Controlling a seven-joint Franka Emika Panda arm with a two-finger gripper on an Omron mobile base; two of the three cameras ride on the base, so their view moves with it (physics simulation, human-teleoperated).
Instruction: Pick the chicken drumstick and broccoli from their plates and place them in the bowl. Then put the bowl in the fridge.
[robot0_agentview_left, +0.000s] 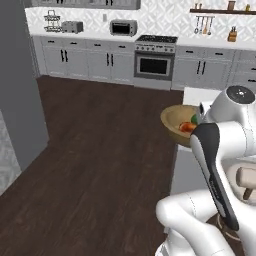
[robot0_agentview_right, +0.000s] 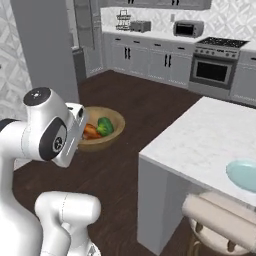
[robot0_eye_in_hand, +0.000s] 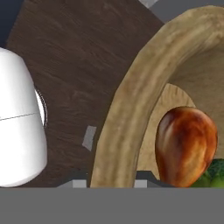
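Bowl (robot0_eye_in_hand: 131, 109) rim's clamped in the closed gripper, drumstick (robot0_eye_in_hand: 186, 146) at 3 o'clock, carried off toward the fridge (robot0_agentview_left: 20, 85).

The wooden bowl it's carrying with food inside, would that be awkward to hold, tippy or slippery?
Probably somewhat tippy: the pincer seems clamped on one side of the bowl at its rim, so the weight hangs off to the side. The rim looks thick and matte, likely not slippery. The rounded chicken drumstick and broccoli lie loose and might roll if it tilts.
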